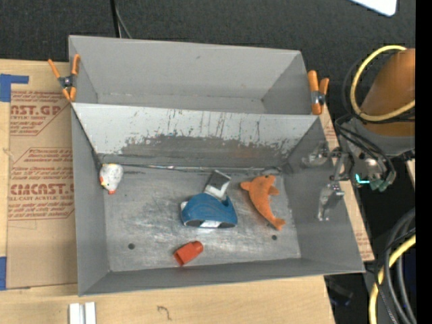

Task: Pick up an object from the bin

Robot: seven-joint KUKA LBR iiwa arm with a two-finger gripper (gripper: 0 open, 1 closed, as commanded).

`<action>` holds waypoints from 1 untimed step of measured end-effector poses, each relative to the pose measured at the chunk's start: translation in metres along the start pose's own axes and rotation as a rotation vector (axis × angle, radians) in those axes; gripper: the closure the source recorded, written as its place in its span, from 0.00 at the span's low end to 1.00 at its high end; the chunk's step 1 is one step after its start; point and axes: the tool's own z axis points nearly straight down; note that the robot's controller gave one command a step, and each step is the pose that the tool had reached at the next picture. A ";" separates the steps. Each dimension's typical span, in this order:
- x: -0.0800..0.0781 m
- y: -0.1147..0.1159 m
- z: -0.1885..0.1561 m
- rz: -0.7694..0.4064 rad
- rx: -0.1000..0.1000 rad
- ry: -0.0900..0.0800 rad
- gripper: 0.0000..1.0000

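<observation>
The grey bin [196,79] had steep walls sloping inward. That likely explained why its few loose things all lay on the flat floor, well away from the rim. Four lay there:

- a small white toy [110,177] against the left wall
- a blue tape dispenser [208,211] near the middle
- a short red cylinder [188,252] close to the front edge
- an orange fish-shaped toy [264,200] on its side, just right of the dispenser

The dispenser and the fish lay near each other, the red cylinder was close in front of the dispenser, and only the white toy was well apart from them.

The tool [327,201] hung over the right sloping wall, beside the floor rather than above any one thing. The orange fish was nearest to it and the white toy farthest. Nothing was seen held in it, and I could not tell whether it was set wide or narrow. The arm [393,90] reached in from the right. Its orange-covered wrist was outside the rim with cables looping round it, and the tool pointed downward.

By my judgement the pick had not yet begun. The fish, with free floor on most sides, looked the easiest reach.
</observation>
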 end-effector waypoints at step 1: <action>-0.002 0.001 -0.004 -0.002 0.002 -0.007 0.00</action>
